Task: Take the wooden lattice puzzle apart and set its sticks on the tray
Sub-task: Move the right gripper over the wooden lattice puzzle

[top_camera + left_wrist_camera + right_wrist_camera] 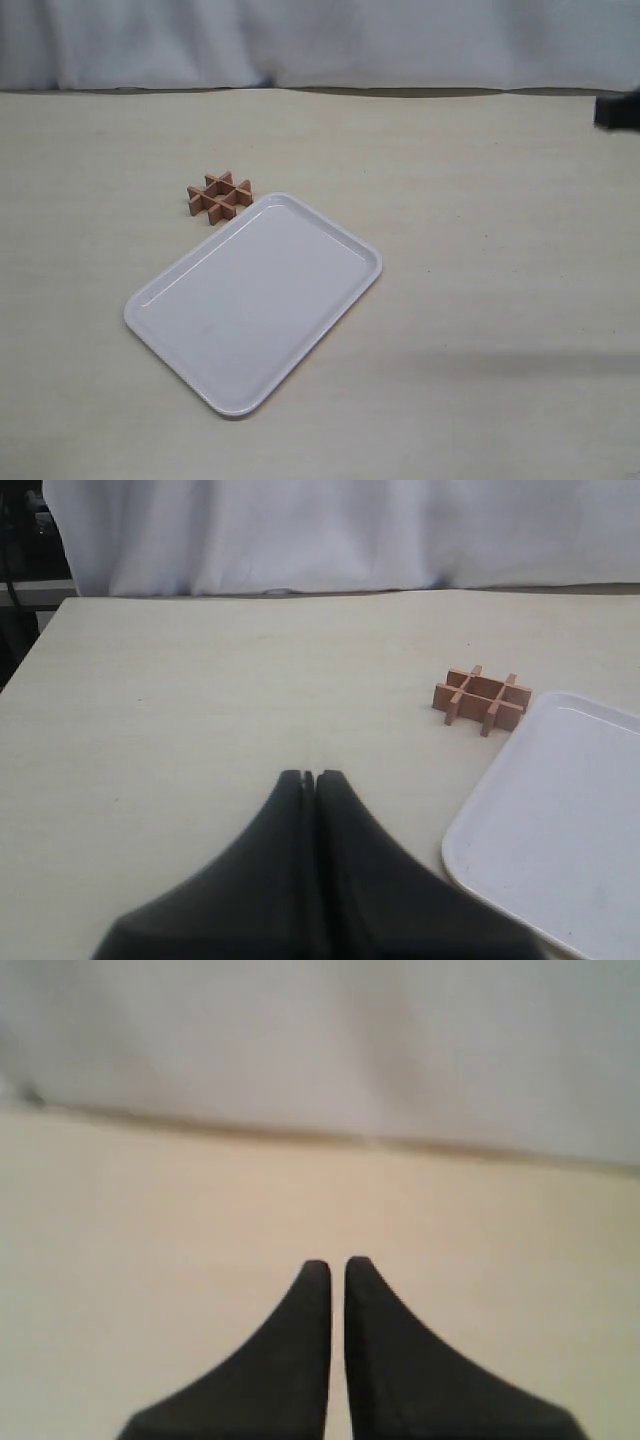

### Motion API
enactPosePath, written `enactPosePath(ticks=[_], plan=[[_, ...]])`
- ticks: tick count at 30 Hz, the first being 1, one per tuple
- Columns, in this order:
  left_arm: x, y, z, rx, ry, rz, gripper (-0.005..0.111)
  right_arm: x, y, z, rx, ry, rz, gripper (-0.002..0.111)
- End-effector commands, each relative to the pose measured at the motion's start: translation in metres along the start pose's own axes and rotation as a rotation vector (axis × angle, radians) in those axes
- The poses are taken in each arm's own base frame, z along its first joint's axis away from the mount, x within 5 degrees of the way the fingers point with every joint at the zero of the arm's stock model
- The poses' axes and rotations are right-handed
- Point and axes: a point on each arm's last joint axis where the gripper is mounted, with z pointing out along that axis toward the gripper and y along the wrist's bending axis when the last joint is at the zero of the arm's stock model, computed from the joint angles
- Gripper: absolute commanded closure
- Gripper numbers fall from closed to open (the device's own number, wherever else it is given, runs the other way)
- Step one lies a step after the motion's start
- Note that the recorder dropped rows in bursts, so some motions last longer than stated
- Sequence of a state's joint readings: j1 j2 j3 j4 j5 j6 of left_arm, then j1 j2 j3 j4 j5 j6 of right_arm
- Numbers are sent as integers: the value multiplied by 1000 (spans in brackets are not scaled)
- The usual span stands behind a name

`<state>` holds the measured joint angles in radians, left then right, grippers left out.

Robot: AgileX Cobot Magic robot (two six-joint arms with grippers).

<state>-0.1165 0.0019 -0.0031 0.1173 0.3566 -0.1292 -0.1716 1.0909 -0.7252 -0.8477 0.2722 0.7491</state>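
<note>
The wooden lattice puzzle (219,195) lies whole on the table, its sticks still interlocked, right by the far corner of the tray (255,300). The tray is white and holds nothing. In the left wrist view the puzzle (482,700) and the tray (560,830) lie ahead and off to one side of my left gripper (310,775), which is shut on nothing, well short of both. My right gripper (336,1262) is shut but for a thin slit, holds nothing, and hangs over bare table. Neither gripper's fingers show in the exterior view.
A white cloth backdrop (320,40) hangs along the table's far edge. A dark piece, seemingly of the right arm (618,110), pokes in at the exterior view's right edge. The beige tabletop (480,250) stretches wide on the right of the tray.
</note>
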Motion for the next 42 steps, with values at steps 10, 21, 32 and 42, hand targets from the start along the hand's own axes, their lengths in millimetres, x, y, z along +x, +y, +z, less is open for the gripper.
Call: enactPosePath(ticks=[10,21,32,42], plan=[[0,0,0,0,-9,0,107,23,82,76,-214,665,-347,104],[0,0,0,0,-9,0,107,26,197,82,-431,580,-617,104],[0,0,0,0,-9,0,107,20,286,117,-548,478,-615,104],[0,0,0,0,-7,0,107,17,330,157,-722,595,-668,104]])
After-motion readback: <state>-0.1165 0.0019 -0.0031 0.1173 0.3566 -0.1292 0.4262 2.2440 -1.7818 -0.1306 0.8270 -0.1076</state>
